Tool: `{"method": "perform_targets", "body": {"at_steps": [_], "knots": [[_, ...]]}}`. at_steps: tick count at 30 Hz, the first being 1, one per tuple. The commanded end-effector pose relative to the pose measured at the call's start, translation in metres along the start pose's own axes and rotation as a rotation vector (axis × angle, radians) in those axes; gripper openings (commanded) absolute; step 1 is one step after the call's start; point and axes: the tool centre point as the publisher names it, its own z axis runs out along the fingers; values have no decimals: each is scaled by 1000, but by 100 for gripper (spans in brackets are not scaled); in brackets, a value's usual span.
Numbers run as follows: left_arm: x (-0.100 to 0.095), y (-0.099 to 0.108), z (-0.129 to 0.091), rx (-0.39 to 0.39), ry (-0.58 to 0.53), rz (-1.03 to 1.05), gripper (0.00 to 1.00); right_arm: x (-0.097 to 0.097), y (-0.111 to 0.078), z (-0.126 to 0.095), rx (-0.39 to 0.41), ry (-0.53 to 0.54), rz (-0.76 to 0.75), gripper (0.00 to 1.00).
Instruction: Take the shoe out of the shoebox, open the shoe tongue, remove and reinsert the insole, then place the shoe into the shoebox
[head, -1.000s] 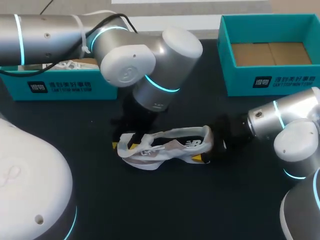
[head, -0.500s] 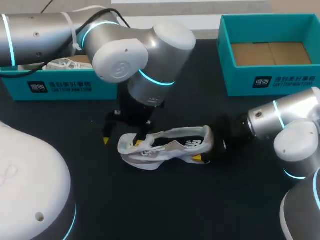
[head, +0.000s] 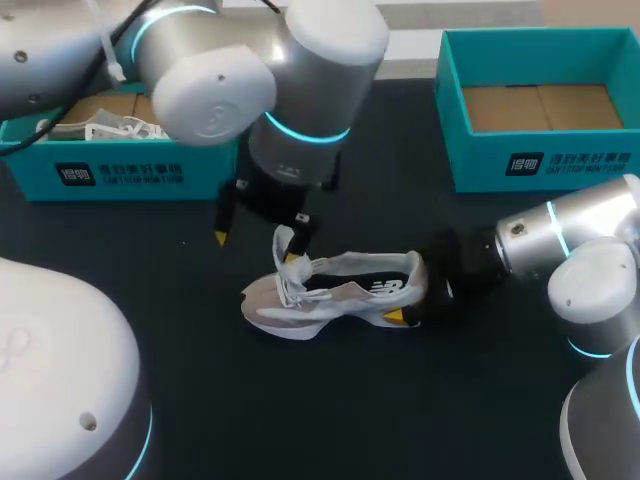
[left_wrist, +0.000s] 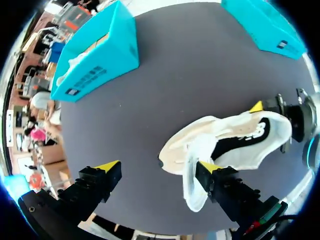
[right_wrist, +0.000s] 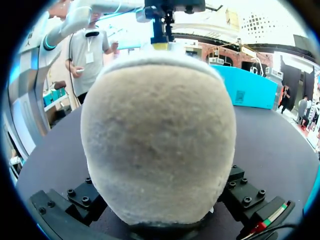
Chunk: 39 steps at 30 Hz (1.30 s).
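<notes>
Head view: where does everything sit?

Out on the black table, not in either teal shoebox. The shoe lies on its sole between the two pincers, well apart from both boxes.

Which way does it run?

Its long axis goes straight from one pincer to the other. The heel points into the right gripper, the toe lies under the left gripper.

Is the right one holding it?

It looks so. In the right wrist view the heel fills the space between its fingers, and a yellow tip sits against each flank, so I judge it clamped on the heel.

And the left?

Spread wide, holding nothing. In the left wrist view the shoe is off toward one finger, not centred. The white tongue is pulled up against that fingertip. The other tip hangs over bare table, apart from the shoe.

So what does the next move turn on?

The left arm is nearer the tongue. I'd guess it must shift along that axis toward the heel to reach the opening and the insole.
</notes>
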Motion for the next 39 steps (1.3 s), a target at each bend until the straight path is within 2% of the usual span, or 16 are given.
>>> {"method": "perform_targets", "body": {"at_steps": [1,2,5,6,7,13,16,20,23,24,25,26,31,34,35,39], "knots": [[-8,-10,-31,59,181,335,100,-2,-2,3,3,-1,1,0],[-7,-13,-37,51,199,414,100,-2,-2,3,3,-1,1,0],[1,-21,-56,126,240,644,100,-2,-2,3,3,-1,1,0],[4,-24,-61,117,245,689,100,-2,-2,3,3,-1,1,0],[9,-28,-69,150,247,750,100,-2,-2,3,3,-1,1,0],[26,-33,-97,211,289,1025,100,-2,-2,3,3,-1,1,0],[35,-31,-103,237,281,1181,100,-2,-2,3,3,-1,1,0],[47,-29,-100,265,279,1398,100,-2,-2,3,3,-1,1,0],[55,-27,-97,295,336,1516,100,-2,-2,3,3,-1,1,0],[57,-27,-97,309,366,1557,52,-2,-2,3,3,-1,1,0],[58,-27,-96,331,404,1612,9,-2,-2,3,3,-1,1,0],[60,-26,-95,346,422,1640,0,-2,-2,3,3,-1,1,0],[73,-20,-92,401,511,1786,0,-2,-2,3,3,-1,1,0],[87,-14,-87,411,473,1824,0,-2,-2,3,3,-1,1,0],[92,-12,-85,392,446,1821,0,-2,-2,3,3,-1,1,0],[92,-12,-85,392,446,1821,0,-2,-2,3,3,-1,1,0]]}}
